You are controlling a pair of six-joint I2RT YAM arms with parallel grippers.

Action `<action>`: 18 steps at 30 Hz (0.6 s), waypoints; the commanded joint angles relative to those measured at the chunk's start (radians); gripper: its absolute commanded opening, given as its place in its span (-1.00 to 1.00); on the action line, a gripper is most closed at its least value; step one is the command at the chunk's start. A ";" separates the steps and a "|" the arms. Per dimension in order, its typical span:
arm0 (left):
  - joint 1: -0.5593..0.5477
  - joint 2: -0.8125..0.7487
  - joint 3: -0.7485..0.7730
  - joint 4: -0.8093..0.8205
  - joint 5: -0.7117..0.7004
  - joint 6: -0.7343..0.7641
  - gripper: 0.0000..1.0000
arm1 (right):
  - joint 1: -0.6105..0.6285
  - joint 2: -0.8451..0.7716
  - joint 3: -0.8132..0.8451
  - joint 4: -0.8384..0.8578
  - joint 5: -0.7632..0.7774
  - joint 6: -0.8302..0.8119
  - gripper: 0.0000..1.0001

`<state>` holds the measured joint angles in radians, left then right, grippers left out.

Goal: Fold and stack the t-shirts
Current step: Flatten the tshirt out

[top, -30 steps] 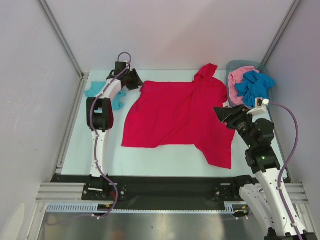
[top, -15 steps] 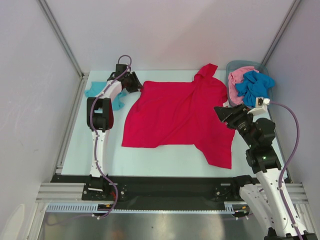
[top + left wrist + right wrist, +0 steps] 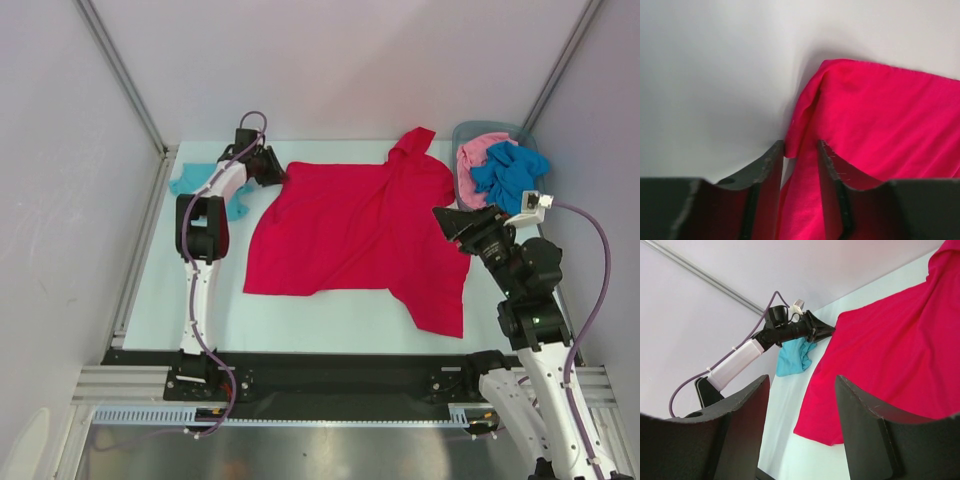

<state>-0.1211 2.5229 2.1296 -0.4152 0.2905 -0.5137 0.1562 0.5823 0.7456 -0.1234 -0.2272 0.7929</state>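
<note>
Red shirt [image 3: 350,225] is spread open on the table [image 3: 330,320], mid-field, mostly flat with some wrinkles. One sleeve is pointed toward the far edge and a long flap is laid toward the near right. Left claw [image 3: 278,172] is set low at the shirt's far-left corner. In the left wrist view its fingers [image 3: 771,165] are seen either side of a turned-up edge of red cloth — a narrow gap is shown between them, with a sliver of table beside the cloth. The jaws are therefore read as part open around the hem, not pinched tight on it. Right claw [image 3: 445,228] is held above the shirt's right edge, near the bin [image 3: 470,130]; its jaws are spread wide and nothing is held between them. Through that gap the red cloth and the left arm are seen. Teal shirt [image 3: 190,183] is bunched at the table's far left, partly hidden behind the left arm, apart from the red one. In the bin, at the far-right corner, the pink shirt [image 3: 480,152] and blue shirt [image 3: 510,170] are crumpled together — the blue is piled on the near right side, over the rim.
</note>
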 commanded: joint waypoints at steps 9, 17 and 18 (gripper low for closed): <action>-0.023 -0.009 0.012 -0.020 -0.028 0.018 -0.43 | 0.008 -0.029 0.043 -0.001 -0.018 0.012 0.21; -0.023 -0.024 -0.003 -0.030 -0.079 0.035 -0.87 | 0.009 -0.036 0.035 -0.007 -0.021 0.011 0.20; -0.022 -0.026 -0.005 -0.030 -0.080 0.035 -0.99 | 0.009 -0.036 0.034 -0.007 -0.021 0.011 0.20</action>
<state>-0.1402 2.5233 2.1292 -0.4370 0.2462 -0.5026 0.1608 0.5568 0.7486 -0.1425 -0.2348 0.7963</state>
